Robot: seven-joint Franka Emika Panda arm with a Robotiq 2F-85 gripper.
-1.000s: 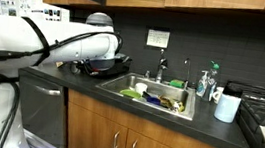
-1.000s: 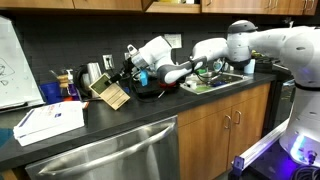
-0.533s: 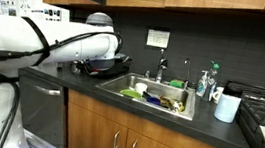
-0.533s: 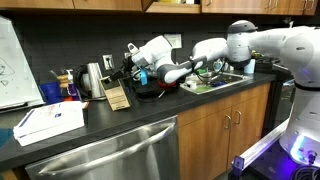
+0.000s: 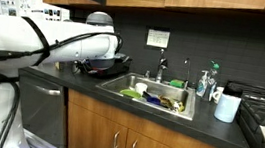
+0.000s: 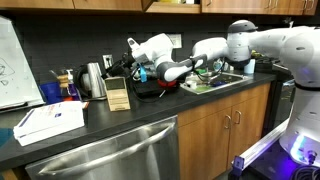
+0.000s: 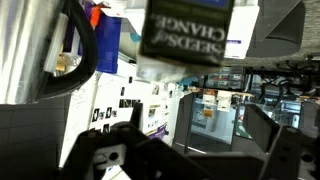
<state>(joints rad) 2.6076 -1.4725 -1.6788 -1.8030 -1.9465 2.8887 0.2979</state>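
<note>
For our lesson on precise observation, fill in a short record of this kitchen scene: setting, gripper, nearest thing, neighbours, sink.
setting: dark kitchen counter over wooden cabinets
gripper: gripper close above the food box; fully open, whether touching cannot be told
nearest thing: cardboard food box, standing upright on the counter
neighbours: metal kettle behind the food box, blue cup and white box further along
sink: sink holding dishes, tap behind it

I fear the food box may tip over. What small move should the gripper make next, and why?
Probably rise straight up, slowly. The food box stands upright on the counter, the gripper is right at its top, and a kettle stands close beside; a sideways move could knock either.
</note>
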